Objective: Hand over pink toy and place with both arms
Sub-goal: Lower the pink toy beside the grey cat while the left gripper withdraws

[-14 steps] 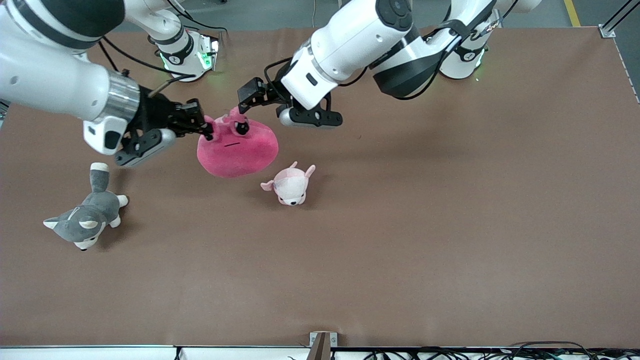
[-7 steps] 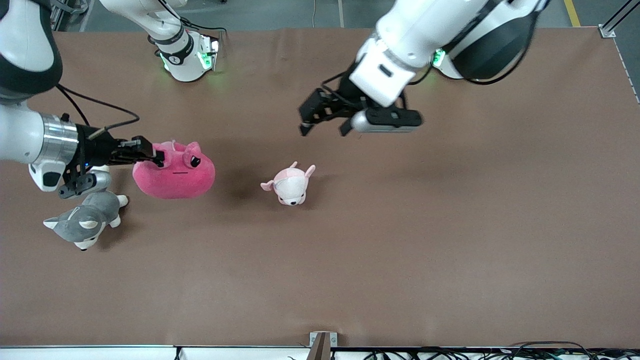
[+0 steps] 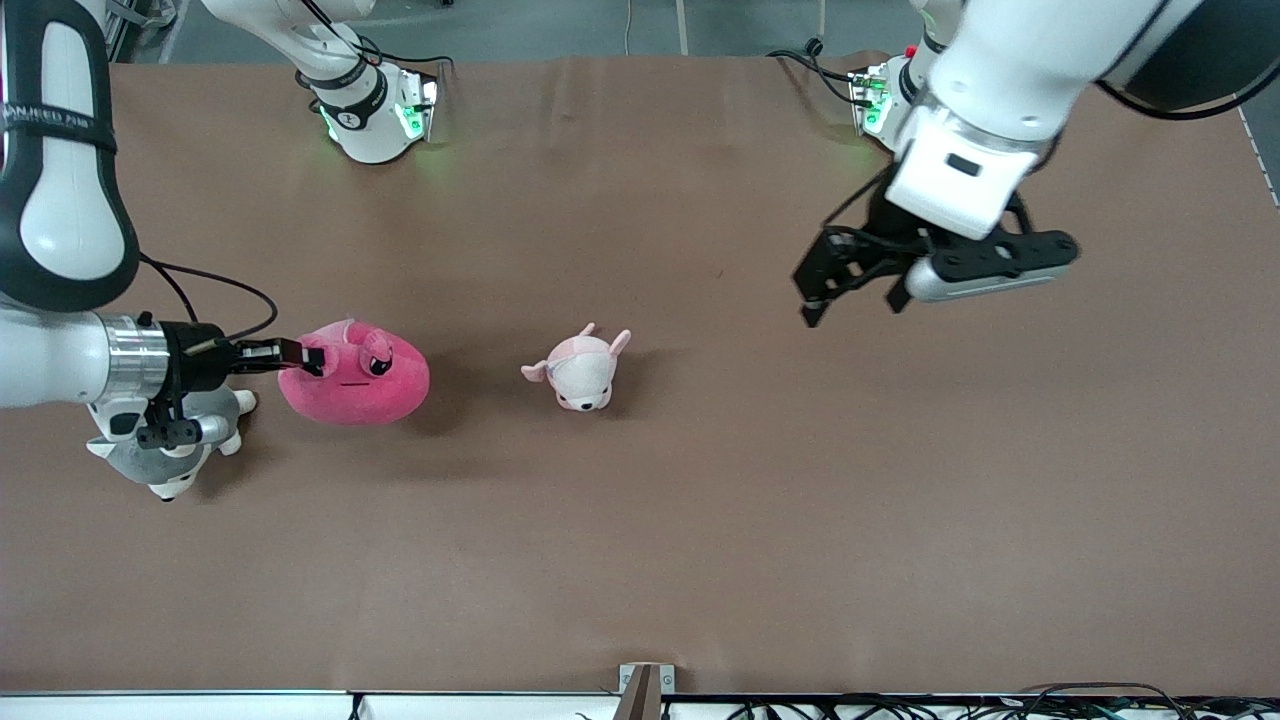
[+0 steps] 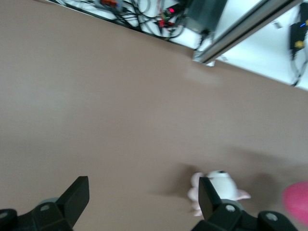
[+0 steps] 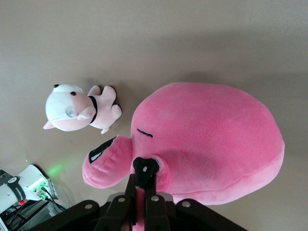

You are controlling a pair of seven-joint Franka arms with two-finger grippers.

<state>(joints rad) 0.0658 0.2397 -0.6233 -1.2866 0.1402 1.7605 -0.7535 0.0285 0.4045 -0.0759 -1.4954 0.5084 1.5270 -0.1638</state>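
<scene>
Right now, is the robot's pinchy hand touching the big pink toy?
Touching. The right wrist view shows the right gripper pinching the pink toy.

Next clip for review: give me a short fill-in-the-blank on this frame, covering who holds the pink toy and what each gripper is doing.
1. The pink toy is gripped by the ____ gripper.
2. The left gripper hangs over bare table with its fingers ____.
3. The small pale pink plush lies between the pink toy and the ____ arm's end of the table.
4. The grey plush lies partly under the ____ arm.

Missing words: right; open; left; right
</scene>
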